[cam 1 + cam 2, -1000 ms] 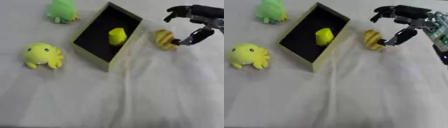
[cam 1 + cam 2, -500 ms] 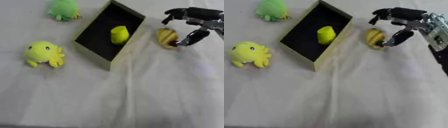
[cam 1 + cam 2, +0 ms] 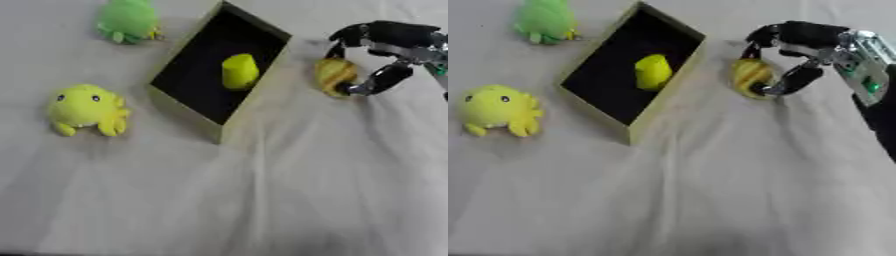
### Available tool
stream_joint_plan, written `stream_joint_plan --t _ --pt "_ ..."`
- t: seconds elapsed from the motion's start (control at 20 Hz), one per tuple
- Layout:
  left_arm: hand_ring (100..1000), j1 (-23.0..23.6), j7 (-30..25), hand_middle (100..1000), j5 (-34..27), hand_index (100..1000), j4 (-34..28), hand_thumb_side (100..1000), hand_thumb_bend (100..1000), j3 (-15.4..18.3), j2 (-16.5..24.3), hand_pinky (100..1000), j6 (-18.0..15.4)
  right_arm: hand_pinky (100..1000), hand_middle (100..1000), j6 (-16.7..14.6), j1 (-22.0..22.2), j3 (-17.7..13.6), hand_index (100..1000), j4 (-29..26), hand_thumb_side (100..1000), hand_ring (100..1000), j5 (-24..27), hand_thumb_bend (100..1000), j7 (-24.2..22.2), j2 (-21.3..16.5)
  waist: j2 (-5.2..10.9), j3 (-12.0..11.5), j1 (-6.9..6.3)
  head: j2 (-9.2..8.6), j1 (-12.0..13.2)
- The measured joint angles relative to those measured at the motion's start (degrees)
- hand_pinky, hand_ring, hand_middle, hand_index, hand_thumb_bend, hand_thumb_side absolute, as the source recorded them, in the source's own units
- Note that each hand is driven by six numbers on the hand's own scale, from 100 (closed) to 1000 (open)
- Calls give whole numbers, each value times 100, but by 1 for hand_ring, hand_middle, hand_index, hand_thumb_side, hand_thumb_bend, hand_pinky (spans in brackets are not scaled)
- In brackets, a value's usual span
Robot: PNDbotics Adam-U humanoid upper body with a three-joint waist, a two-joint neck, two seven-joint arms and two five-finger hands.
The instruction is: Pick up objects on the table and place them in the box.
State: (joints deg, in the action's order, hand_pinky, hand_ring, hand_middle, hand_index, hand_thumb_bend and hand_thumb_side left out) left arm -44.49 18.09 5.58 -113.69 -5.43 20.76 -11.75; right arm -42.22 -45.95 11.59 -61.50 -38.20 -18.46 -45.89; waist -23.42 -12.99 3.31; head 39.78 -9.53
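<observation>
Over the last second the right hand point(image 3: 798, 52) has closed in, its curled fingers and thumb now bracketing the yellow striped toy point(image 3: 750, 77) on the table, just right of the box point(image 3: 592, 102), so a lift looks near.

We see the near half of the cloth-covered counter point(image 3: 262, 200) lying bare, open room for a hand from either side. The box point(image 3: 179, 107) sits askew in the upper middle, its walls a barrier between left and right; a yellow block point(image 3: 240, 71) takes part of its black floor (the rest is free). The right hand point(image 3: 798, 47) curls round a striped yellow object point(image 3: 750, 77) just beside the box's right wall. On the left, the yellow plush point(image 3: 86, 107) and green plush point(image 3: 128, 20) stand apart, with a gap between them.
</observation>
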Motion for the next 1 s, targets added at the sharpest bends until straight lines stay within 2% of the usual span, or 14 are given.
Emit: stream_joint_plan --t 0.15,0.3,0.4,0.85,1.0 --pt "675 0 -2 654 0 813 0 523 379 0 0 672 -1 842 467 -47 0 12 653 0 321 852 14 256 -34 22 9 7 -1 0 8" --pt "675 0 -9 655 0 812 0 523 379 0 0 672 -4 839 452 -76 8 52 640 -14 291 845 133 142 -83 24 14 20 -2 0 15" --pt "675 0 -12 655 0 812 0 522 380 0 0 672 -4 835 445 -80 18 86 633 -62 276 841 249 100 -123 23 16 30 -4 1 21" --pt "676 1 -33 657 0 812 0 519 383 -2 0 673 -2 827 398 55 59 147 590 -426 100 830 775 100 -276 -72 106 70 -8 3 39" --pt "676 3 -41 658 0 812 0 519 384 -2 0 673 -8 827 384 101 58 145 582 -620 100 829 953 100 -303 -142 123 91 -8 6 40"
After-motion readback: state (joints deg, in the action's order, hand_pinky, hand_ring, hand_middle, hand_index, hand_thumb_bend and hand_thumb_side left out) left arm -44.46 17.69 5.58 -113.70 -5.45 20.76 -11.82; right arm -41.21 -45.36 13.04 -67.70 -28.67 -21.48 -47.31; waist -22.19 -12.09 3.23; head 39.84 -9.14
